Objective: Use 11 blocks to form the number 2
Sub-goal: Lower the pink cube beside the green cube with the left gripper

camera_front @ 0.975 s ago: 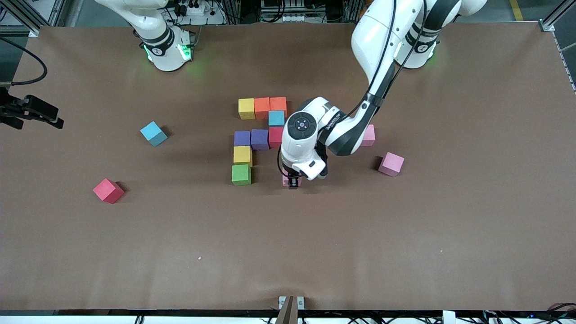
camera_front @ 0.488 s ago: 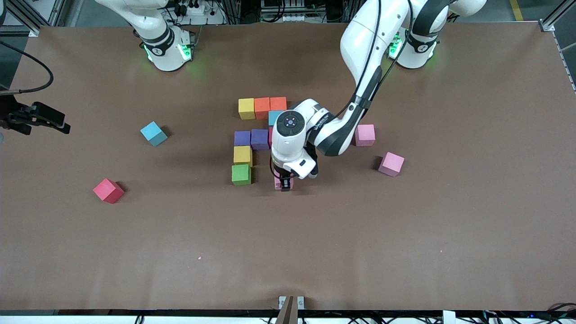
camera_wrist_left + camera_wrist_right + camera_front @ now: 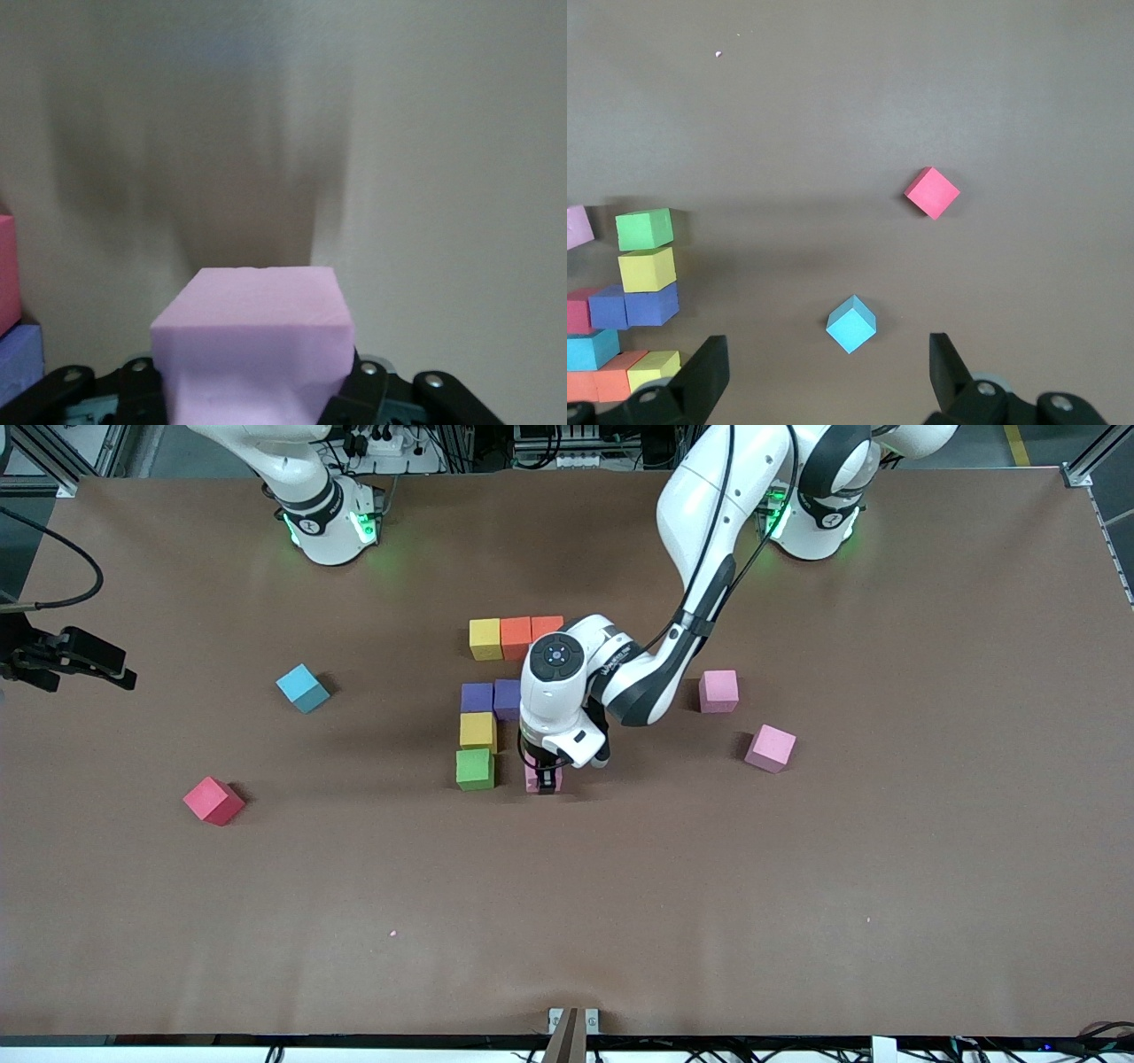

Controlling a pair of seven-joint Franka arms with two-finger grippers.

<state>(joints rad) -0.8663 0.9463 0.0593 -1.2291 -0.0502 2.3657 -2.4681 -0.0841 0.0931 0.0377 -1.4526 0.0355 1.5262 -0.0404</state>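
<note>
Your left end effector (image 3: 543,781), clamped on the pink foam cube (image 3: 535,779), has slid closer to the green foam cube (image 3: 475,769); bottom row's nearly going; right end effector (image 3: 824,372) waits, jaws wide.

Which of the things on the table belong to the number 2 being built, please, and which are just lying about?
In the job:
- partly built number 2 of coloured blocks
- pink block gripped by the left gripper, beside the green block

Lying about:
- loose light blue block
- loose red block
- two loose pink blocks
- right gripper, open, waiting
</note>
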